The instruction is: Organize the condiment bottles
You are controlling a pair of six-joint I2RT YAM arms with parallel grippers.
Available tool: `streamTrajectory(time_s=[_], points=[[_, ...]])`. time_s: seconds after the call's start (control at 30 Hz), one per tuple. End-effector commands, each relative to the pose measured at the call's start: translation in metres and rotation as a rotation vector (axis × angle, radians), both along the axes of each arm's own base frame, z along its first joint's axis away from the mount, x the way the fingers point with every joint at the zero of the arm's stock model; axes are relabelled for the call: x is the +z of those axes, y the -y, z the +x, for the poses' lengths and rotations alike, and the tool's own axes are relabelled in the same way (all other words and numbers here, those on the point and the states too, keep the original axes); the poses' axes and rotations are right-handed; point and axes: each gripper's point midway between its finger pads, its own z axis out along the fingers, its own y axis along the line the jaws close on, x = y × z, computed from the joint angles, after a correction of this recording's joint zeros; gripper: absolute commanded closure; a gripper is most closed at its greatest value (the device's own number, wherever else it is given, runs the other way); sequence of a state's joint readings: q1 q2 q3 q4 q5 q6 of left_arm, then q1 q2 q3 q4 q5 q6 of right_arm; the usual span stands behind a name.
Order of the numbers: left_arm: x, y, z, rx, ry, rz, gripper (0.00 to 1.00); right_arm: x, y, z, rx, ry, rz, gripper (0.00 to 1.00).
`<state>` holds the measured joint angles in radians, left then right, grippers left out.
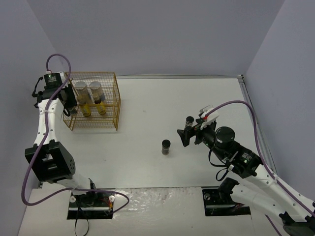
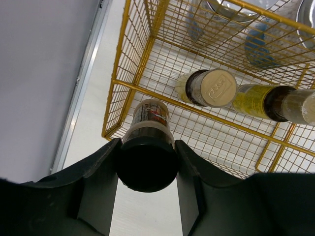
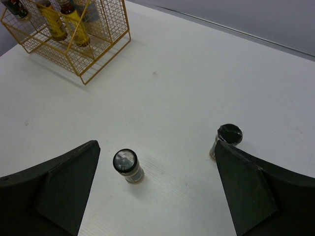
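1. Top view: a gold wire basket [image 1: 116, 98] stands far left on the white table [image 1: 147, 108]. It holds two pale jars [image 1: 80, 87] with silver lids on its far side. Two yellow bottles [image 1: 101, 107] with brown caps stand nearer. No writing can be read from here.
2. The left tool [image 1: 70, 104] is at the basket's left wall; its fingers are too dark to judge in this view. The right tool [image 1: 183, 135] is well right of the basket, spread. The far dark jar [image 1: 189, 121] is just beside its far finger. The near dark jar [image 1: 166, 146] stands apart, to the tool's left and nearer.
3. Left wrist view: the left tool [image 2: 147, 145] pinches the held dark jar [image 2: 146, 169] by its black lid. The jar's red and white label is too small to read. It sits at a corner of the basket [image 2: 123, 64]; I cannot tell whether it touches the basket floor. One brown cap [image 2: 216, 88] bears raised lettering that I cannot make out. The pale jars' blue labels [image 2: 263, 46] are blurred.
4. Right wrist view: the right tool [image 3: 156, 147] is spread wide. The near dark jar [image 3: 128, 166] stands upright between its fingers, touching neither. The far dark jar [image 3: 227, 140] is close against one fingertip. The basket [image 3: 110, 49] lies well beyond.
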<state>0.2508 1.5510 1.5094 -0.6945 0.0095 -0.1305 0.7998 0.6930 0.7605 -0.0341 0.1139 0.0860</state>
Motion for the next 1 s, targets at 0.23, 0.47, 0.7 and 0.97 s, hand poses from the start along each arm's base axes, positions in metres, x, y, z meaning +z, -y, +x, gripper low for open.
streamTrajectory(time_s=[0.23, 0.47, 0.7, 0.97], points=[[-0.023, -0.005, 0.017, 0.003, -0.012, -0.003, 0.94, 0.016, -0.005, 0.005, 0.000, 0.043, 0.047, 0.00], [-0.043, -0.011, 0.016, 0.034, -0.046, 0.007, 0.72, 0.015, -0.005, 0.005, -0.002, 0.043, 0.046, 0.00], [-0.044, -0.008, 0.014, 0.036, -0.049, -0.009, 0.50, 0.013, -0.006, 0.007, -0.003, 0.041, 0.040, 0.00], [-0.029, -0.002, 0.007, 0.044, -0.035, -0.033, 0.29, 0.016, -0.004, 0.007, -0.010, 0.046, 0.045, 0.00]])
